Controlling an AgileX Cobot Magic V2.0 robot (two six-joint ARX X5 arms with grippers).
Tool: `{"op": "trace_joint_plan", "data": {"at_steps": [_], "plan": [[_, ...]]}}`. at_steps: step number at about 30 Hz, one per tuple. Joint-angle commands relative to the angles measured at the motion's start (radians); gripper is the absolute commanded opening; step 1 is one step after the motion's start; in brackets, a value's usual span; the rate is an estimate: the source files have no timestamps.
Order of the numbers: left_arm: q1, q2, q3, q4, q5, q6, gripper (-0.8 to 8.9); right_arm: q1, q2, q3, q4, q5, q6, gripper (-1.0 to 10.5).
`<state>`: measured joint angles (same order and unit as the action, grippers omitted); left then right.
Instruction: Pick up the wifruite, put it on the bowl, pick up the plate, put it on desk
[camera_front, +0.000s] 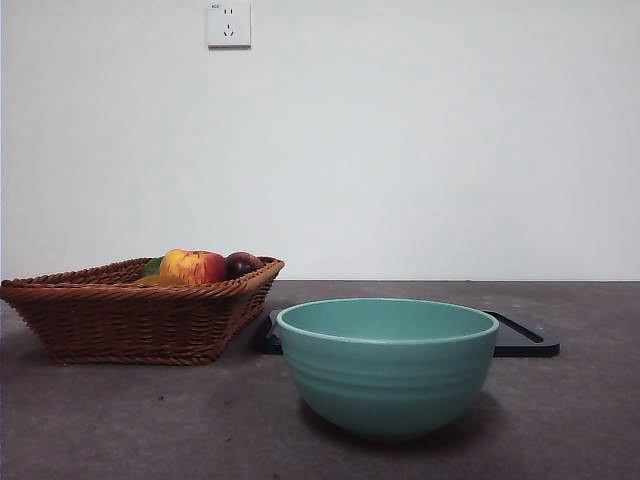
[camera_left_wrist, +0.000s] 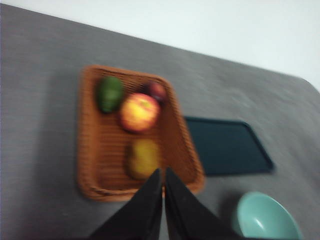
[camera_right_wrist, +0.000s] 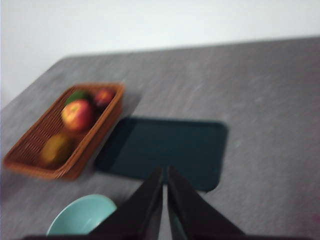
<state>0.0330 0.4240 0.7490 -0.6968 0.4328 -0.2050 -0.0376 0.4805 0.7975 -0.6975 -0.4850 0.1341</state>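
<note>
White wall behind grey table (camera_front: 100, 420) | lower left of front frame: wicker basket (camera_front: 130, 315) held wifruite (camera_left_wrist: 142, 157), apple (camera_front: 195, 266), dark fruit (camera_front: 242, 264) | centre: teal bowl (camera_front: 386, 365), empty, before black tray (camera_front: 525, 340) | left claw (camera_left_wrist: 163, 175) and right claw (camera_right_wrist: 165, 175) pressed together, aloft, holding nothing

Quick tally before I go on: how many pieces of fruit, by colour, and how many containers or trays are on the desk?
Golden-brown wifruite: 1
Red-yellow apple: 1
Green fruit: 1
Dark purple fruit: 1
Wicker basket: 1
Teal bowl: 1
Black tray: 1
Total: 7 things, with all 4 fruits in the basket.
</note>
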Motion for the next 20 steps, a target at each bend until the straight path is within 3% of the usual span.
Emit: {"op": "trace_joint_plan", "data": {"at_steps": [1,12,18,20], "plan": [[-0.038,0.06,0.067,-0.041,0.018,0.048,0.1,0.026,0.066,0.066,-0.049,-0.025,-0.071,0.1],[-0.237,0.288,0.257,-0.218,0.018,0.123,0.1,0.251,0.253,0.229,-0.296,-0.039,-0.183,0.1],[-0.29,0.322,0.257,-0.23,0.018,0.126,0.11,0.33,0.27,0.232,-0.306,-0.038,-0.195,0.1],[-0.29,0.322,0.257,-0.23,0.017,0.126,0.85,0.33,0.27,0.232,-0.301,-0.038,-0.193,0.2]]}}
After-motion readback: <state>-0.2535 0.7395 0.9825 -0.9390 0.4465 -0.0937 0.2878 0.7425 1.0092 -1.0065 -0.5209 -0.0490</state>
